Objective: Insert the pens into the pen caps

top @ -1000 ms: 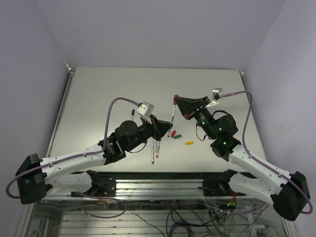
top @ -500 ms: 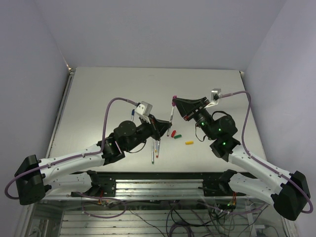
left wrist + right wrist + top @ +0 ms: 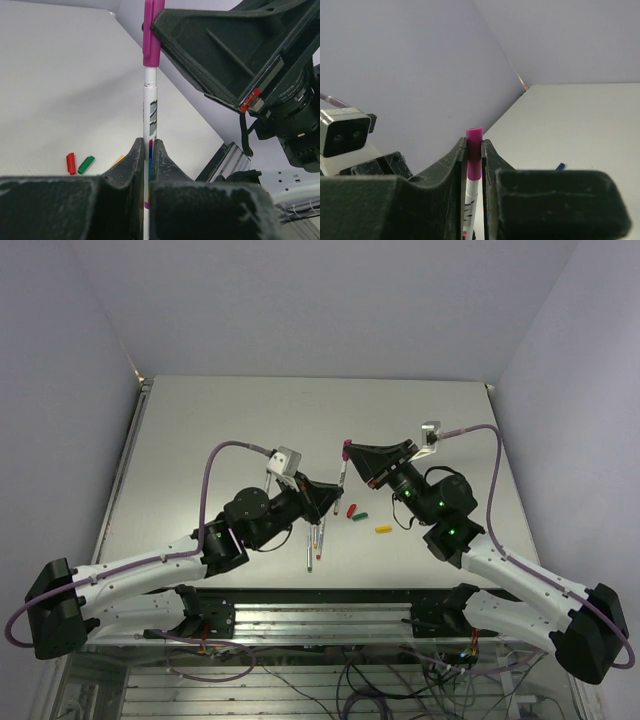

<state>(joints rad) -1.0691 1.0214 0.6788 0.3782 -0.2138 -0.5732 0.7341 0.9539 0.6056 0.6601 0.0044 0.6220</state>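
A pale pen (image 3: 150, 100) stands upright above the table between both grippers. My left gripper (image 3: 148, 145) is shut on its lower barrel. My right gripper (image 3: 474, 145) is shut on the magenta cap (image 3: 474, 150), which sits over the pen's upper end (image 3: 151, 35). In the top view the left gripper (image 3: 332, 502) is just below the right gripper (image 3: 346, 453). The red cap (image 3: 351, 509), green cap (image 3: 360, 516) and yellow cap (image 3: 383, 529) lie loose on the table. Three more pens (image 3: 314, 540) lie side by side near the front.
The red cap (image 3: 70, 163), green cap (image 3: 86, 164) and yellow cap (image 3: 118, 160) lie on the table just right of the held pen. A blue-ended pen (image 3: 560, 166) lies further back on the table. The table's front rail (image 3: 320, 595) runs below the lying pens.
Both grippers have shifted a little left, carrying the pen and magenta cap together. The loose caps and lying pens have not moved.
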